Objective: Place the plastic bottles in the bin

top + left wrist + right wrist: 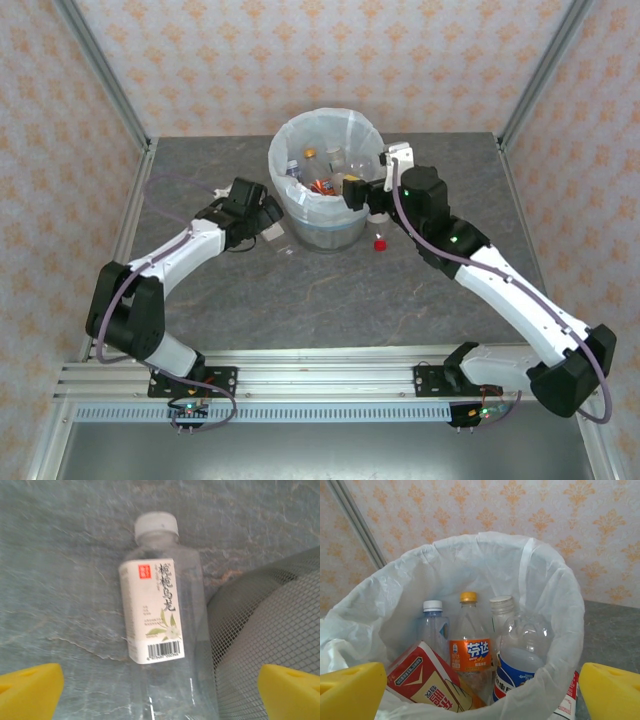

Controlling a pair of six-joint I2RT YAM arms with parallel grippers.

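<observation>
Wide open and empty: the left end effector (160,695), yellow pads (30,692) in both lower corners of its wrist view, hovers over a clear plastic bottle with a white cap and white label (162,625). That one lies flat on the grey stone-look tabletop (60,580), just beside the round grey mesh-walled bin (270,625) at frame right. The right end effector (480,695), just as wide and holding nothing, is at the bin's rim. Inside the white bag liner (485,565) are an orange-capped, orange-labelled bottle (469,650), a white-capped clear bottle (432,627), a blue-labelled clear bottle (520,665) and a red-and-cream pack (427,680) lower left.
</observation>
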